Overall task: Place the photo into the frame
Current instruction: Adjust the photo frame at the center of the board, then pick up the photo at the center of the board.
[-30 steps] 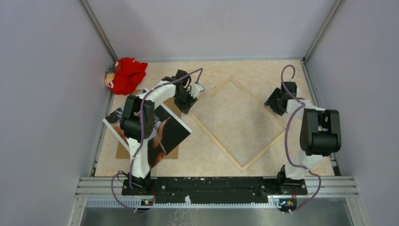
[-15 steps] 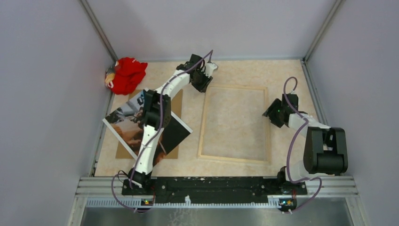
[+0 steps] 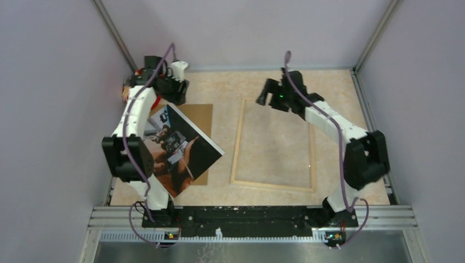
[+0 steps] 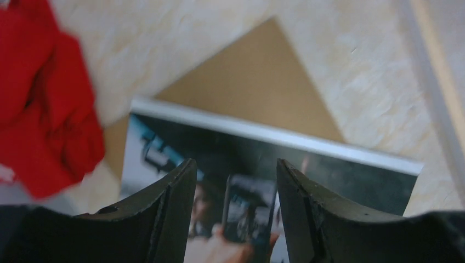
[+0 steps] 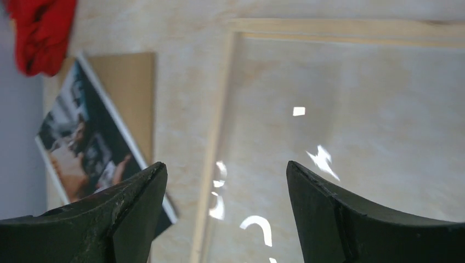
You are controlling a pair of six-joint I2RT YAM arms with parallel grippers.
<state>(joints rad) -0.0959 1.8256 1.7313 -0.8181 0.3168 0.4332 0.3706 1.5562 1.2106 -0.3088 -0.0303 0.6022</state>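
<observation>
Photo (image 3: 178, 148) lies image-up on the left of the surface (image 3: 219, 87), skewed, mostly on top of the brown backing board (image 3: 200, 112). Its right corner points at the frame (image 3: 237, 142), near but apart. Frame lies flat mid-surface with pale wood rails showing and glints on the pane in the right wrist view, so probably rear side up and ready to load. Left tool (image 4: 236, 170) hovers over the photo's far edge with its fingers (image 4: 175, 208) apart and nothing between them; red cloth (image 4: 44, 109) is close on its outer side. Right tool (image 5: 225, 170) hangs above the frame's far end, spread wide, empty.

Step in hand looks like the pick of the photo. To do it well, the left tool should come down on the white border at the far corner, pinch only the print and leave the board under it alone. The print is thin and glossy, so it likely needs a shallow angle or a nudge past the board edge to get a finger under. The cloth should stay out of the pinch. The right tool could steady the frame rail while the print slides in square
</observation>
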